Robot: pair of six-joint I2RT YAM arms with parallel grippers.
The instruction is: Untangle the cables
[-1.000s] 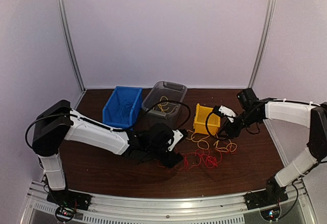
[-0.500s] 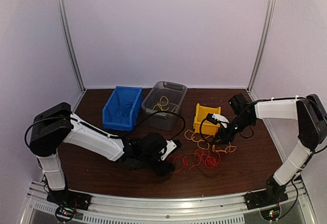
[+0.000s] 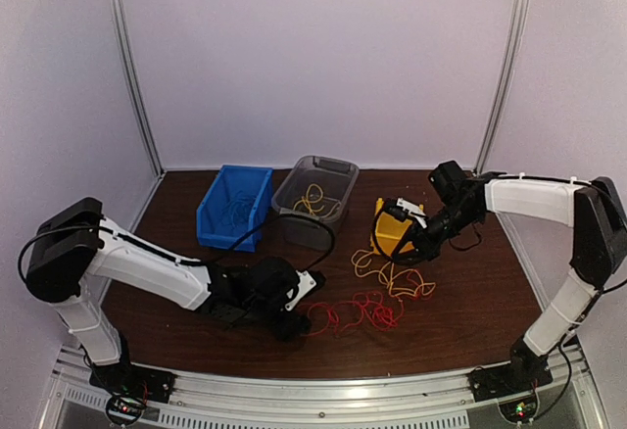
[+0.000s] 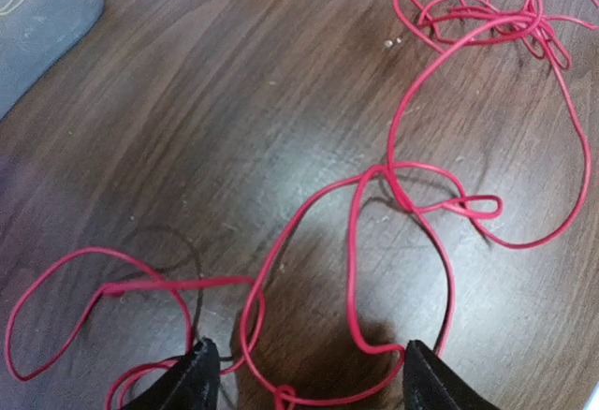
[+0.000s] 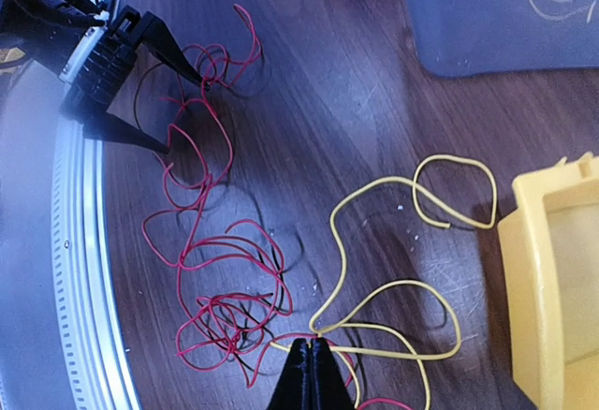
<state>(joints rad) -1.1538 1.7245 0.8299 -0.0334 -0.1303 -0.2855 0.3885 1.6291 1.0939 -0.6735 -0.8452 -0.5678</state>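
The cables lie in a loose tangle on the dark wooden table. The red cable (image 3: 355, 311) (image 4: 402, 195) sprawls in loops, and the yellow cable (image 3: 394, 278) (image 5: 398, 293) lies beside it near the yellow bin (image 3: 390, 235). My left gripper (image 3: 294, 324) (image 4: 314, 382) is low over the red loops and open, with strands lying between its fingertips but not pinched. My right gripper (image 3: 409, 250) (image 5: 316, 349) is shut above the yellow cable where its loops meet, at the edge of the red tangle (image 5: 220, 321).
A blue bin (image 3: 233, 206) and a grey bin (image 3: 315, 192) holding a few yellow strands stand at the back. The yellow bin (image 5: 552, 279) is close to the right gripper. The table's metal front rail (image 5: 84, 270) runs near the red tangle.
The right gripper has closed above the yellow cable and shifted slightly toward the yellow bin. The left gripper has moved nearer and leftward, staying open; the red loops now reach further left.
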